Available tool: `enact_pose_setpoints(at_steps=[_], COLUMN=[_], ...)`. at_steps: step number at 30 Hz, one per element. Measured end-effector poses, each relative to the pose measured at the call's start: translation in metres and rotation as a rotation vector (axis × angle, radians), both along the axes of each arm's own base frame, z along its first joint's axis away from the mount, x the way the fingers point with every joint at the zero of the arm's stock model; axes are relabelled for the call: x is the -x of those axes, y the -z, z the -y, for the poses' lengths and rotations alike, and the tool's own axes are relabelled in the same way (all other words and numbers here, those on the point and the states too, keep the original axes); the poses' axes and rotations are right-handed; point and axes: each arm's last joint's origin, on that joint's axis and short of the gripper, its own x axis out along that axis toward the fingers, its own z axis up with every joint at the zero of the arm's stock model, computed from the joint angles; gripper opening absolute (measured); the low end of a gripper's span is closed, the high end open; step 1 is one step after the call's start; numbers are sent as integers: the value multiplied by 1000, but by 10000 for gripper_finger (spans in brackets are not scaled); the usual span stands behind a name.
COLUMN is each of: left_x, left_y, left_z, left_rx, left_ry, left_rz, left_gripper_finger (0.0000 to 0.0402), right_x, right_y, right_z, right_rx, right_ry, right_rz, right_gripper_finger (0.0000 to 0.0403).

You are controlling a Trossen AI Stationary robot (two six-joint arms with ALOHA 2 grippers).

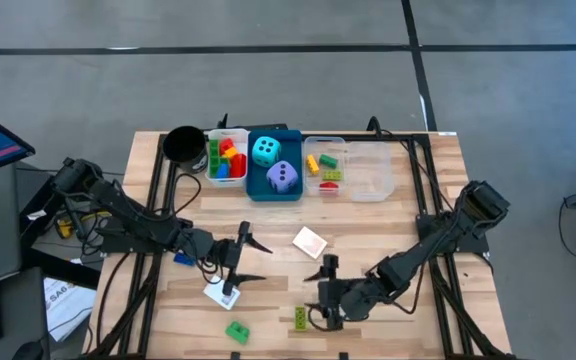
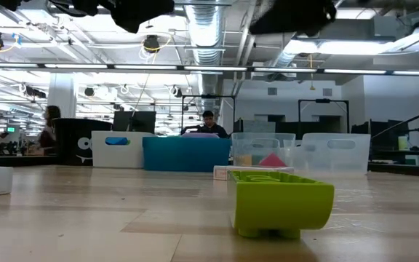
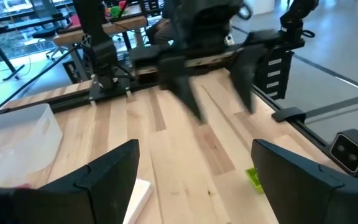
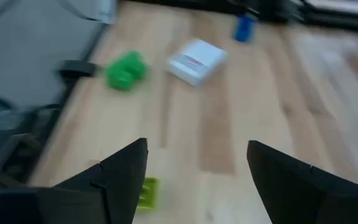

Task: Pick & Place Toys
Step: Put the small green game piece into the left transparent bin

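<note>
Toys are scattered on the near half of the worktop [image 1: 388,200]: a yellow-green brick [image 1: 300,318] lies near the front edge, and the right claw [image 1: 325,290] hangs just beside it, fingers spread wide and empty. In the right wrist view that brick [image 4: 145,191] shows between the two dark fingers, right against the left one. Left of it, closer to the near edge, lies a green brick [image 1: 237,331], and up from that a white card [image 1: 220,293]. The left claw [image 1: 246,256] hovers over this card's patch, jaws well apart, gripping nothing. A second white card [image 1: 310,241] rests near the middle of the worktop, between the two arms. A small blue brick [image 1: 182,258] shows beside the left arm.

Along the far side the trays stand in a row: a white tray [image 1: 211,176] with red, yellow and green bricks, a blue tray [image 1: 258,190] holding the cyan die [image 1: 265,151] and the purple die [image 1: 283,177], then a clear tray [image 1: 340,186] with a few bricks and another clear tray [image 1: 376,172] touching it on the right. A black cup [image 1: 183,144] stands left of the white tray. In the low view the yellow-green brick [image 2: 282,204] fills the foreground.
</note>
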Motion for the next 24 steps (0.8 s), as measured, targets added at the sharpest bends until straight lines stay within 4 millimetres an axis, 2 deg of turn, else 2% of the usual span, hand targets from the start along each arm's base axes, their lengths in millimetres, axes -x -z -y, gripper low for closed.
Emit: enact_pose_setpoints(at_steps=[6, 15, 21, 24], left_x=[0, 0, -1, -1], left_y=[0, -2, -10, -13], left_z=[0, 0, 1, 1], left_rx=[34, 229, 370, 388], left_ry=[-7, -45, -47, -44], left_rz=[-10, -20, 43, 66], left_gripper_finger=[301, 301, 301, 301], right_x=[-7, -15, -19, -31], right_y=[-6, -6, 0, 4], right_z=[-2, 8, 22, 37], right_rx=[24, 9, 126, 155], right_ry=[-292, -737, -851, -886], right_rz=[17, 2, -22, 19], right_gripper_finger=[271, 271, 271, 271])
